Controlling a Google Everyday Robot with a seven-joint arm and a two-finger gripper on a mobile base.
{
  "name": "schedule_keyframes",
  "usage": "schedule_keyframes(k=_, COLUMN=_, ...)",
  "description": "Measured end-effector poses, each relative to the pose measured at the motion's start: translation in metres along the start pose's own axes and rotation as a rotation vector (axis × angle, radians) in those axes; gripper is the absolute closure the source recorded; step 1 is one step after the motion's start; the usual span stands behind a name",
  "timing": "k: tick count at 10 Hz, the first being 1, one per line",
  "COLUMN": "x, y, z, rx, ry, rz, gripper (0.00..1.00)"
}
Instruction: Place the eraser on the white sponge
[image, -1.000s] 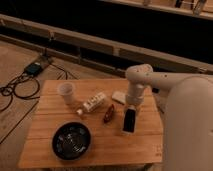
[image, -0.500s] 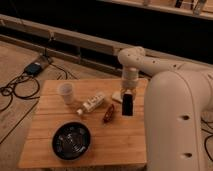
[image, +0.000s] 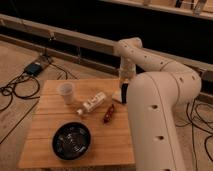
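Just beside white sponge (image: 116, 95), fingers (image: 124, 84) pinch black eraser (image: 124, 94).

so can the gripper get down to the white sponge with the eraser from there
Probably yes. The gripper, shut on the eraser, hangs right beside the white sponge near the far edge of the table; the clear bottle lies well apart from it.

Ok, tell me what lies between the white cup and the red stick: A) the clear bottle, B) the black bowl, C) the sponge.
A: the bottle lies between the cup and the red stick, while the hand holds the eraser by the sponge at the far right of the table.
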Motion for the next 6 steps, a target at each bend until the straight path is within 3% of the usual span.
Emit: schedule_keyframes(k=6, x=-0.033, y=0.007, z=0.044, rx=-0.027, ry=0.014, rz=-0.082, gripper=1.00)
